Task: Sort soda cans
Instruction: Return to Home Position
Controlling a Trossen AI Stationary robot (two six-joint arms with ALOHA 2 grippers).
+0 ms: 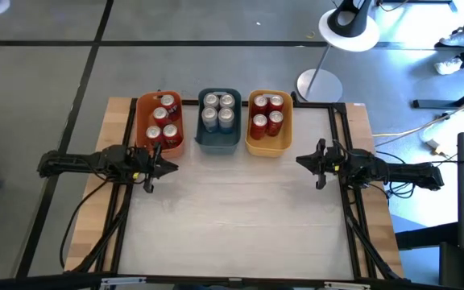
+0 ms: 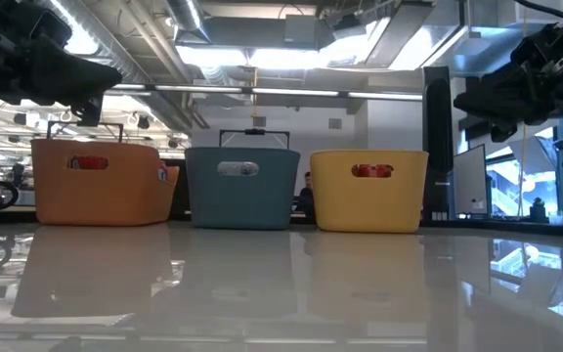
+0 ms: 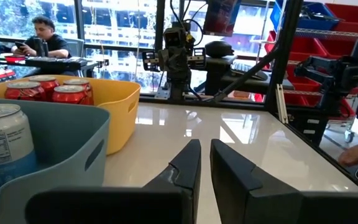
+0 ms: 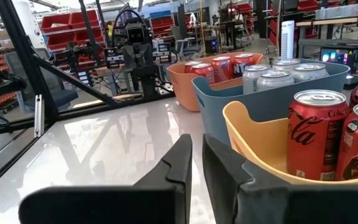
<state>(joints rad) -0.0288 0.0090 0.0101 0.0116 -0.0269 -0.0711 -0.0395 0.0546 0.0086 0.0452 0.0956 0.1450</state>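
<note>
high view: sort looks done. soda cans (image 1: 218, 111) stand upright in three bins at 12 o'clock on the table (image 1: 240, 217): red ones in the orange bin (image 1: 141, 121) & yellow bin (image 1: 268, 147), silver ones in the blue-grey bin (image 1: 218, 143) btwn them. for homing, each arm should prob. pull straight back, w/ no sweep toward 12, esp. the left. left gripper (image 1: 171, 167) is at 9 o'clock, just beside the orange bin's near corner, pointing to 3. right gripper (image 1: 300, 159) is at 3 o'clock, apart from the yellow bin, pointing to 9. both forearms lie level. jaws are at a narrow slit, holding nothing.
</note>
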